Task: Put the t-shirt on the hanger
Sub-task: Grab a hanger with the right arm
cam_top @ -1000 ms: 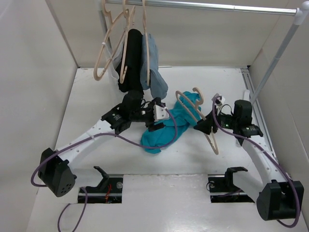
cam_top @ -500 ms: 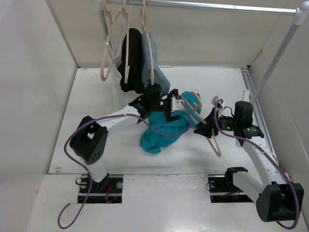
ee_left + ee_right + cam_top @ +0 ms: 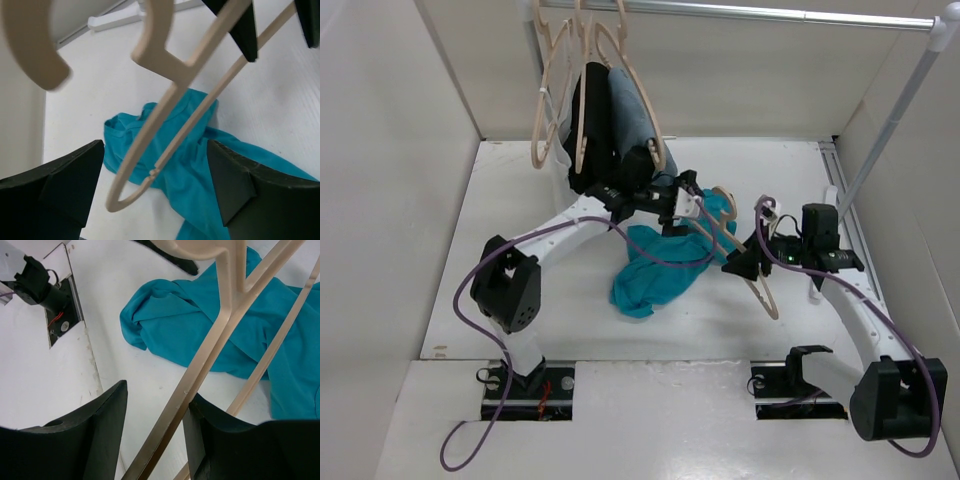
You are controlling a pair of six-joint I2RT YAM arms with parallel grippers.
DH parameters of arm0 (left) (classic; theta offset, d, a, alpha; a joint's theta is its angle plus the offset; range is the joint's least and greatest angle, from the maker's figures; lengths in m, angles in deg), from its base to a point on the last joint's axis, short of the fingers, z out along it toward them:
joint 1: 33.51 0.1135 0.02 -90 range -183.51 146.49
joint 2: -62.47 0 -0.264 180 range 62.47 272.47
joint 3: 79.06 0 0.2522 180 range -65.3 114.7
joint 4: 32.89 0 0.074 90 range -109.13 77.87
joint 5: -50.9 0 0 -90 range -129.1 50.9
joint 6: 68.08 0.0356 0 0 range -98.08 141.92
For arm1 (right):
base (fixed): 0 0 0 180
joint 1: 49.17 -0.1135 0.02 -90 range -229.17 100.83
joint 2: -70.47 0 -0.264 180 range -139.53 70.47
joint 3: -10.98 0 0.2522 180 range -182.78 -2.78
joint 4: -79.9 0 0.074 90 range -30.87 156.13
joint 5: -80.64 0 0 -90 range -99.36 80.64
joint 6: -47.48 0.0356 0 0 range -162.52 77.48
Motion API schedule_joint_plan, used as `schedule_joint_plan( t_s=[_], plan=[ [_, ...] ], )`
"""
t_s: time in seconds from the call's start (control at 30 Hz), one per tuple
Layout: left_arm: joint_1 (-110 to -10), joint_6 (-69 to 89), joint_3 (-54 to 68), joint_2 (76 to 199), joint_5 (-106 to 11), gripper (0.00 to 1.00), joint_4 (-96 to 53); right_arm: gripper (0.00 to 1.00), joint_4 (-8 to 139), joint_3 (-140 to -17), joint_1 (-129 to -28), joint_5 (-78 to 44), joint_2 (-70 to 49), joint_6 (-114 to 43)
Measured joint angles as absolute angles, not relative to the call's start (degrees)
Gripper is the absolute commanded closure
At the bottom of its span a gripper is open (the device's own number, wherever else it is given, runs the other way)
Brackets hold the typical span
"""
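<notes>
At the far left of the surface (image 3: pixel 520 210), behind my left arm, the spare hangers and the black garment (image 3: pixel 590 120) and grey-blue garment (image 3: pixel 632 115) hang from the rail (image 3: pixel 770 14); they are not my concern. My left gripper (image 3: pixel 698 203) hovers over the far edge of the t-shirt (image 3: pixel 655 275), its jaws spread wide and holding nothing. From its wrist view the teal cloth lies straight below and a little ahead, bunched on the surface. The shirt's long axis runs from far right to near left in the overhead view, so most of it trails back toward my left base. That makes the left arm the nearer one, and I judge that the next move for it is to close on the hanger's hook end. Just right of that gripper is the hook end of the hanger (image 3: pixel 231 280). The hanger slants across the shirt's right side, hook to the far left and one shoulder tip to the near right, lifted off the surface and passing above the cloth, not through it. My right gripper (image 3: pixel 740 268) is closed on the hanger's arm partway along, the bar running between its jaws. I can read no brand or writing anywhere, and the neck label does not show in these folds.
</notes>
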State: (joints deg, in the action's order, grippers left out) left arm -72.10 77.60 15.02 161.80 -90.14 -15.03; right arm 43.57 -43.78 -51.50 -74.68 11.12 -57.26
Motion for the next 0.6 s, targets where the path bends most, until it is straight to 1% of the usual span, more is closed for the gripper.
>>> schedule_joint_plan(
  t_s=[0.1, 0.17, 0.37, 0.43, 0.5, 0.53, 0.57, 0.6],
  plan=[
    [-72.4, 79.0, 19.5, 164.4, -90.1, 0.13, -14.1, 1.00, 42.5, -44.5, -51.5, -74.6, 10.8, -58.0],
    [-72.9, 80.8, 19.8, 165.0, -90.0, 0.10, -13.8, 1.00, 41.8, -45.2, -51.5, -74.7, 10.8, -58.3],
    [-73.8, 81.7, 16.2, 165.9, -88.7, 0.07, -16.1, 1.00, 39.7, -48.0, -52.4, -74.8, 10.0, -61.0],
    [-74.1, 79.3, 15.6, 167.0, -88.2, 0.11, -19.2, 1.00, 39.3, -48.1, -53.1, -75.7, 9.3, -61.7],
    [-74.4, 76.5, 15.5, 168.4, -87.8, 0.29, -22.4, 1.00, 38.7, -48.3, -53.8, -76.2, 8.4, -62.1],
    [-74.6, 75.2, 15.5, 169.1, -87.7, 0.43, -23.6, 1.00, 38.2, -48.4, -54.1, -76.4, 8.0, -62.3],
    [-74.8, 74.1, 15.5, 169.6, -87.8, 0.61, -24.5, 1.00, 37.9, -48.6, -54.3, -76.5, 7.7, -62.5],
    [-75.1, 73.0, 15.5, 170.1, -87.8, 0.85, -25.1, 1.00, 37.5, -48.8, -54.5, -76.6, 7.4, -62.7]
  ],
)
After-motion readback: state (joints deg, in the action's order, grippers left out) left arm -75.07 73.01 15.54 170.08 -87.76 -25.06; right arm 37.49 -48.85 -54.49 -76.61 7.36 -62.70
